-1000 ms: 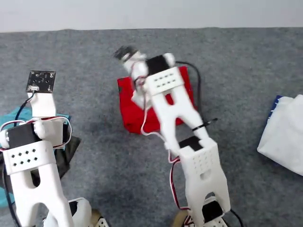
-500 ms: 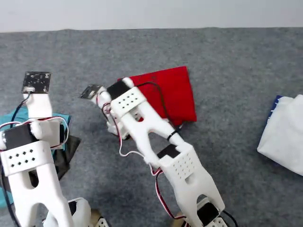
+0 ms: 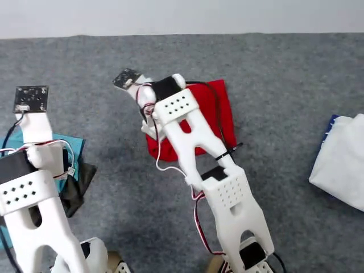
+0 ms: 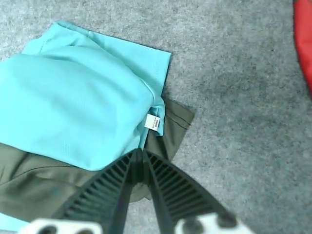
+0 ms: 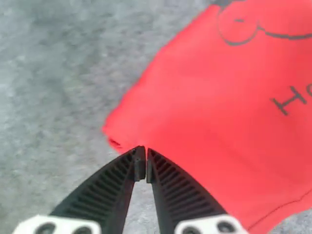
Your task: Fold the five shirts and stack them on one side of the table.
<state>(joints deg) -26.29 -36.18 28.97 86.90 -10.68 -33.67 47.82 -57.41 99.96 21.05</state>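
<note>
A folded red shirt (image 3: 219, 116) with dark print lies mid-table, and my right arm (image 3: 176, 105) stretches over its left part. In the right wrist view my right gripper (image 5: 141, 158) is shut, its tips just above the red shirt's (image 5: 219, 112) edge near a corner, with no cloth seen between them. At the table's left side a teal shirt (image 4: 73, 102) rests on a dark olive shirt (image 4: 29, 185). My left gripper (image 4: 142, 158) is shut and hangs above the rim of that pile. The left arm (image 3: 34, 165) covers most of the pile (image 3: 79, 182) from above.
A white shirt (image 3: 341, 165) with a blue one (image 3: 331, 122) showing under it sits at the table's right edge. Bare grey carpet (image 3: 284, 74) surrounds the red shirt. A pale wall (image 3: 182, 17) borders the far edge.
The right arm swung left off the red shirt, then came back over its left edge. The left arm's wrist drifted a little to the left. Both grippers stay shut.
</note>
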